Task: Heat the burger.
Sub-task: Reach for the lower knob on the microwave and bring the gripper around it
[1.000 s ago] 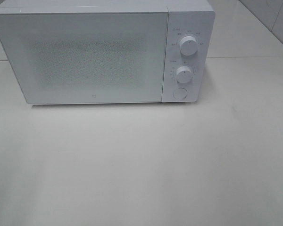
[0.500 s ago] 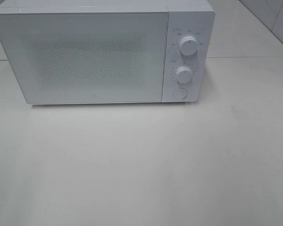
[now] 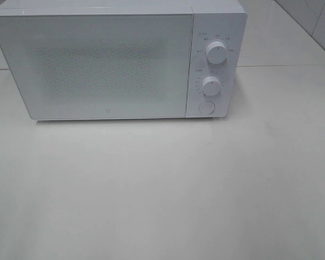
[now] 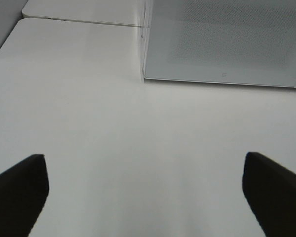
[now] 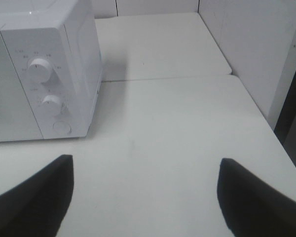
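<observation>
The burger is out of view in every frame. A white microwave (image 3: 119, 59) stands at the back of the table with its door shut; two round knobs and a button sit on its right panel (image 3: 213, 70). My left gripper (image 4: 145, 195) is open above bare table in front of the microwave door (image 4: 227, 42), nothing between its dark fingertips (image 4: 19, 190). My right gripper (image 5: 145, 197) is open too, off to the right of the microwave (image 5: 44, 74), with empty table between its fingertips (image 5: 34, 200). Neither arm appears in the exterior high view.
The white table (image 3: 162, 189) spreads in front of the microwave. A tiled wall (image 5: 246, 44) rises at the table's right side, and the table's right edge (image 5: 281, 143) runs close by it.
</observation>
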